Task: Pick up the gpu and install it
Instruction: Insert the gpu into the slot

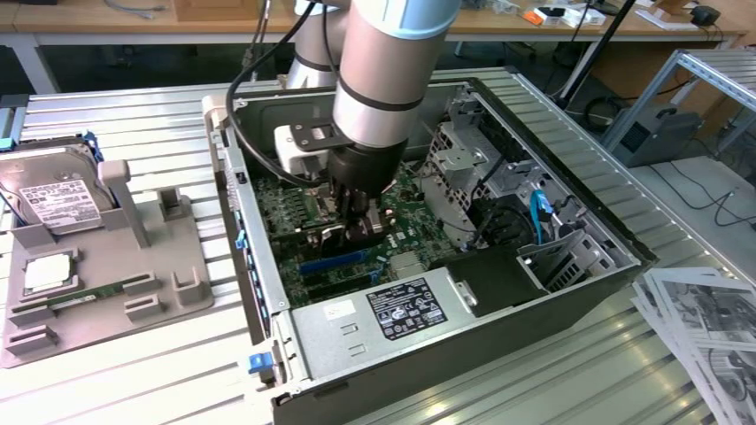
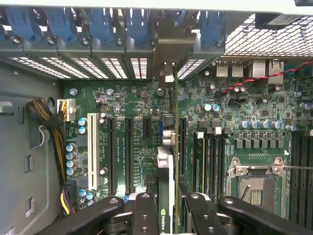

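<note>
Gripper [image 2: 170, 208] on your grey Universal Robots arm [image 1: 378, 71] is clamped on the gpu [image 2: 167, 156], a thin dark card w/ a long silver metal bracket [image 2: 171, 46] at its far end. In the wrist view you see the two black fingers [image 2: 145, 215] pressed on either face of the card, which stands on edge betw. them. The card sits upright over the green motherboard [image 2: 132, 103], just beside the long black expansion slots [image 2: 128, 152] and well apart from the white slot [image 2: 91, 152]. Its bracket meets the rear panel in the row of blue plastic slot clips [image 2: 98, 22]. You can't tell whether the card's edge is seated in a slot. In the exterior view the arm reaches down into the open dark-grey PC case [image 1: 254, 266], lying on its side on the ribbed metal table [image 1: 142, 381], w/ the grey power supply box [image 1: 390, 310] at the case's near end. At the exterior view's left stands a grey plastic parts holder [image 1: 142, 257] carrying a boxy silver hard drive w/ white label [image 1: 53, 195]. Printed paper sheets [image 1: 709, 328] lie at the exterior view's right.
</note>
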Available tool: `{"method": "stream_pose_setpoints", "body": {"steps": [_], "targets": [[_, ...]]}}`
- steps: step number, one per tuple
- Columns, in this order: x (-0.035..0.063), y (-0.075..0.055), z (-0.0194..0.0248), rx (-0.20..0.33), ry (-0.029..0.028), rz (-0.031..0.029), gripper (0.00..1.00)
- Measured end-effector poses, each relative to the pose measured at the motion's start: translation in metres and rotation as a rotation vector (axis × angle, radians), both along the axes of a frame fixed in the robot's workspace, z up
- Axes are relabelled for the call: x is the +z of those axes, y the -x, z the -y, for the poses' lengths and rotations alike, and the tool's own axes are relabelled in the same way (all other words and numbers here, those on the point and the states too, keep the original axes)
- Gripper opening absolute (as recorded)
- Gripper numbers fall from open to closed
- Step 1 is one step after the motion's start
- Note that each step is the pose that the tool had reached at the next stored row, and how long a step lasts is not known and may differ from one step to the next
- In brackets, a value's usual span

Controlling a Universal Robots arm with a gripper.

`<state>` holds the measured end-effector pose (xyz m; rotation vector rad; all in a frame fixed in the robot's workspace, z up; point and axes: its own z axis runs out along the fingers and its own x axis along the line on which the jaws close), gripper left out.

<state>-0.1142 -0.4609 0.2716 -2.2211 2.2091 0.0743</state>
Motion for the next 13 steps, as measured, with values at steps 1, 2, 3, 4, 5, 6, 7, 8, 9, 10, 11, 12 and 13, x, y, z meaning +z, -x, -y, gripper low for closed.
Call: {"method": "stream_pose_setpoints", "body": {"steps": [1,2,3,4,5,6,7,8,9,10,11,12,13], "targets": [[0.0,0.0004,0.0,0.0,0.0,-0.0002,0.27],[0.0,0.0004,0.0,0.0,0.0001,-0.0002,0.27],[0.0,0.0004,0.0,0.0,0.0,-0.0002,0.27],[0.0,0.0005,0.0,0.0,0.0,-0.0002,0.27],[0.0,0.0005,0.0,0.0,0.0,-0.0002,0.27],[0.0,0.0004,0.0,0.0,0.0,-0.0002,0.27],[0.0,0.0005,0.0,0.0,0.0,-0.0002,0.27],[0.0,0.0005,0.0,0.0,0.0,-0.0002,0.27],[0.0,0.0005,0.0,0.0,0.0,-0.0002,0.27],[0.0,0.0005,0.0,0.0,0.0,-0.0002,0.27],[0.0,0.0005,0.0,0.0,0.0,-0.0002,0.27],[0.0,0.0005,0.0,0.0,0.0,-0.0002,0.27],[0.0,0.0005,0.0,0.0,0.0,-0.0002,0.27]]}}
